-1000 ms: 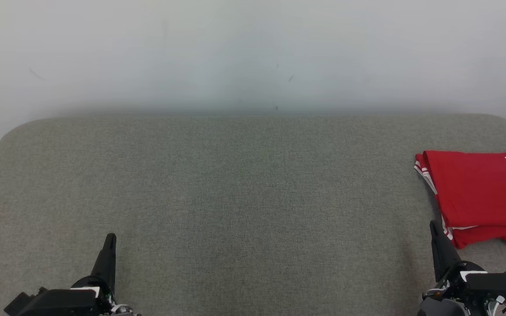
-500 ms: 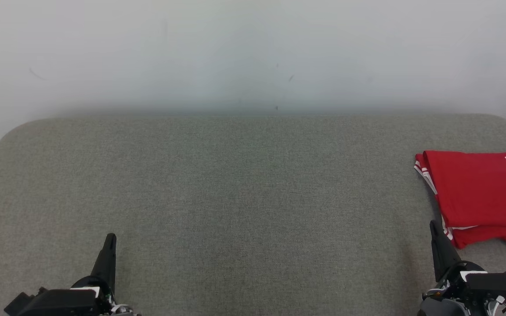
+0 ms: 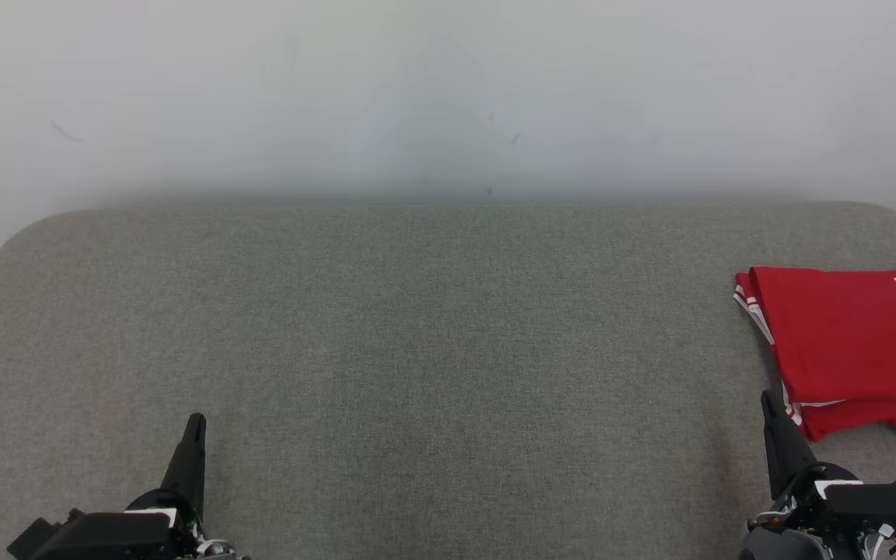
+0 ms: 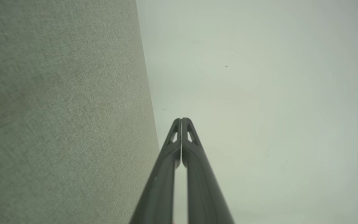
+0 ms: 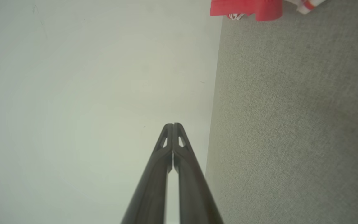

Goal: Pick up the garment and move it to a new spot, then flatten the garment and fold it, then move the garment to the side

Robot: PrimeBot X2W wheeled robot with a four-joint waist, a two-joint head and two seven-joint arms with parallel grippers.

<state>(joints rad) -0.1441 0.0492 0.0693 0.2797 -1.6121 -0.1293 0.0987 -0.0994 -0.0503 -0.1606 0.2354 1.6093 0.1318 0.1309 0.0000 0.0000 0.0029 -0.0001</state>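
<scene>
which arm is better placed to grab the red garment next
Right. The right gripper sits close beside the folded red garment at the right edge, while the left gripper is far across the grey surface. Both are shut, so it would need to open first.

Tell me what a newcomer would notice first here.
The bright red folded garment with a dark number print stands out, lying at the right edge of the grey fabric surface. After that come the dark left gripper and right gripper at the bottom corners of the head view. Both are shut and empty, the right one near the garment's front corner.
</scene>
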